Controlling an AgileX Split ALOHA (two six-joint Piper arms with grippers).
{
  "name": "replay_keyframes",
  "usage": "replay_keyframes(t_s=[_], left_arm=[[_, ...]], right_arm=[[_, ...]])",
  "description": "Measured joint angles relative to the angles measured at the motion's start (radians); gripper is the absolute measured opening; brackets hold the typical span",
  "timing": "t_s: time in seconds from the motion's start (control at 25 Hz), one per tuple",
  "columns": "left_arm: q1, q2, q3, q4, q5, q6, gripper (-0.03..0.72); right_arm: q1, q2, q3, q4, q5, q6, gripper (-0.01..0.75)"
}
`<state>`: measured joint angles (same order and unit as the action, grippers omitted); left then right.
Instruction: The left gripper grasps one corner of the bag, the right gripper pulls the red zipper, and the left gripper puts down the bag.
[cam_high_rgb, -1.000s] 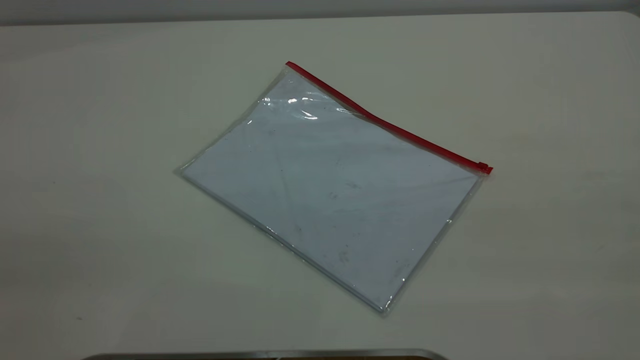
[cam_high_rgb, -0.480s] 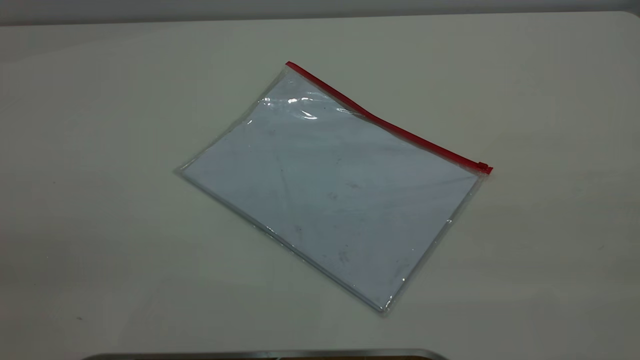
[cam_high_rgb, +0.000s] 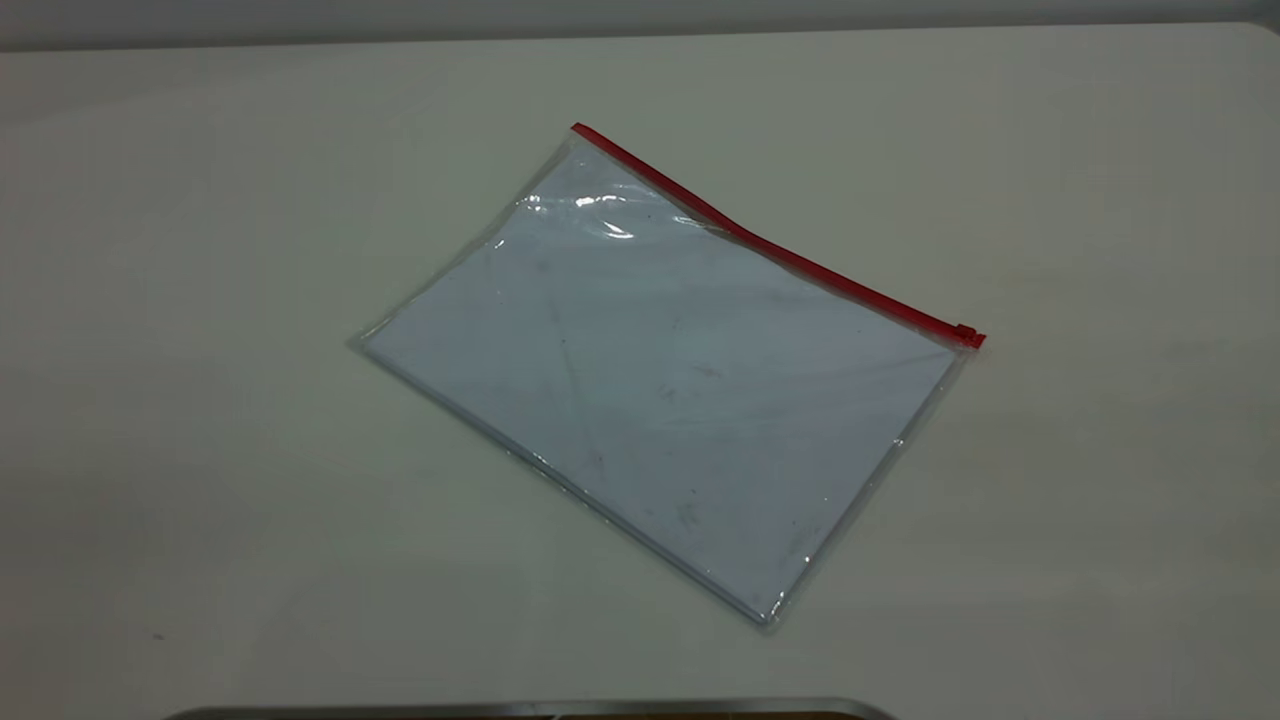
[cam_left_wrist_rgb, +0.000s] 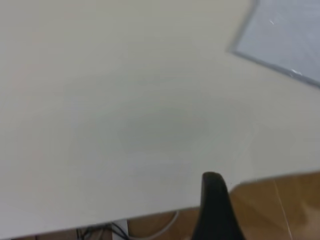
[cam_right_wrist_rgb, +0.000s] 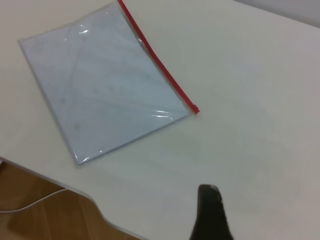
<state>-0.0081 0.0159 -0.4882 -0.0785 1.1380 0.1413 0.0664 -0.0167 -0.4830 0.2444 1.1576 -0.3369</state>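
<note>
The bag (cam_high_rgb: 660, 370) lies flat in the middle of the white table, clear plastic over white paper. The red zipper (cam_high_rgb: 770, 245) runs along its far long edge, with the small slider (cam_high_rgb: 966, 333) at the right end. The clear corner (cam_high_rgb: 578, 132) at the strip's other end lies flat. Neither arm shows in the exterior view. The left gripper (cam_left_wrist_rgb: 212, 176) shows as one black wedge over the table's edge, far from the bag (cam_left_wrist_rgb: 285, 35). The right gripper (cam_right_wrist_rgb: 208, 189) shows as one black wedge over bare table, apart from the bag (cam_right_wrist_rgb: 105, 80) and zipper (cam_right_wrist_rgb: 160, 65).
The table's edge (cam_left_wrist_rgb: 150, 212) and a wooden floor (cam_left_wrist_rgb: 280, 200) with cables show beneath the left wrist. A rounded table edge (cam_right_wrist_rgb: 75, 192) shows beneath the right wrist. The table's cut-out edge shows at the exterior view's near edge.
</note>
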Motion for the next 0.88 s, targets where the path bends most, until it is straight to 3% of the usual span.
replay_keyframes(t_s=[0.88], left_arm=[[0.016, -0.036, 0.000, -0.011, 0.001, -0.013, 0.590]], right_arm=[[0.000, 0.000, 0.000, 0.000, -0.001, 0.000, 0.576]])
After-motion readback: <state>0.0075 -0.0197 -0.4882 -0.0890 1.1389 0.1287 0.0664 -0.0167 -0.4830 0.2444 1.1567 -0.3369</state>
